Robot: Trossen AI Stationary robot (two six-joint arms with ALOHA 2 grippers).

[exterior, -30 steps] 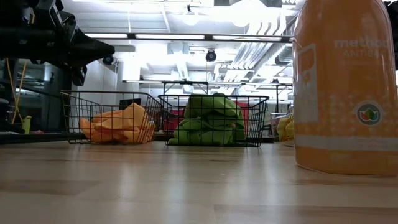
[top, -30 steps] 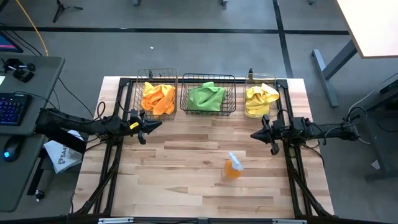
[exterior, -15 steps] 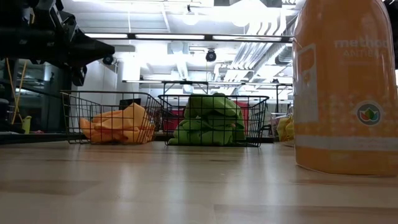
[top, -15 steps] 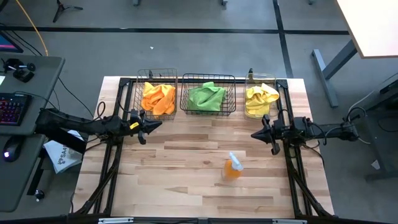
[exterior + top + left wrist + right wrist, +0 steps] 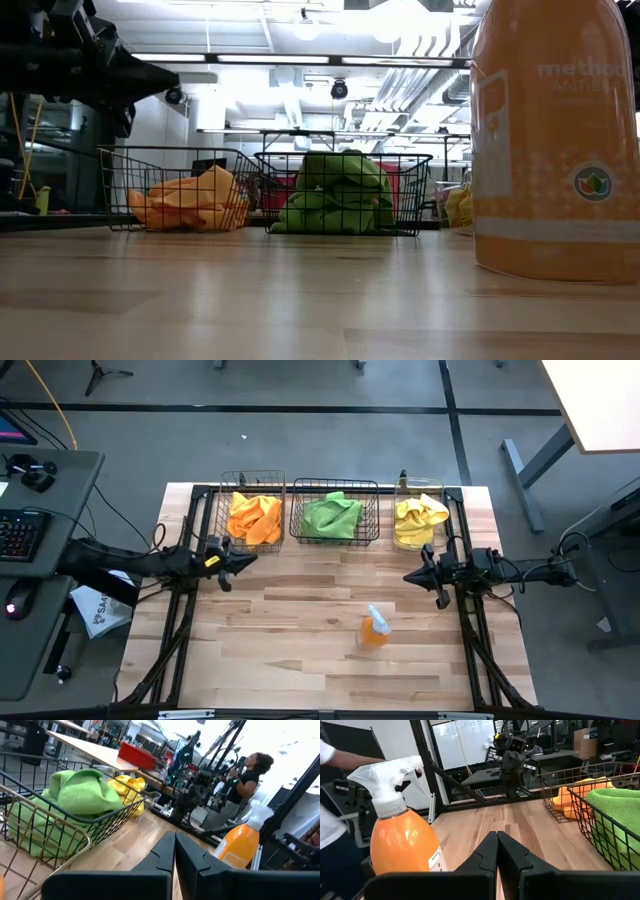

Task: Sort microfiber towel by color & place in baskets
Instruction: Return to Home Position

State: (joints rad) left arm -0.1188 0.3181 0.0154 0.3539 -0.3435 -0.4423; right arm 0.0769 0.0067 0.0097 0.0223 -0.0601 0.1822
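Observation:
Orange towels [image 5: 254,517] lie in the left wire-mesh basket [image 5: 222,510], green towels [image 5: 332,515] in the middle mesh basket [image 5: 296,520], and yellow towels [image 5: 420,515] in the clear bin [image 5: 400,532] on the right. All three stand in a row along the table's far edge. My left gripper [image 5: 250,557] hovers shut just in front of the orange basket, holding nothing; its wrist view shows the fingers [image 5: 175,845] closed together. My right gripper [image 5: 408,576] hovers shut in front of the clear bin, also holding nothing, fingertips [image 5: 497,842] together.
An orange spray bottle [image 5: 375,628] stands upright on the table right of centre, nearer than the baskets; it fills the right of the low view [image 5: 555,140]. Bare wood lies between the two grippers. A person [image 5: 247,775] stands beyond the table's right side.
My left gripper has drawn back a little toward the table's left edge, staying shut. Towels, baskets and bottle have kept still.

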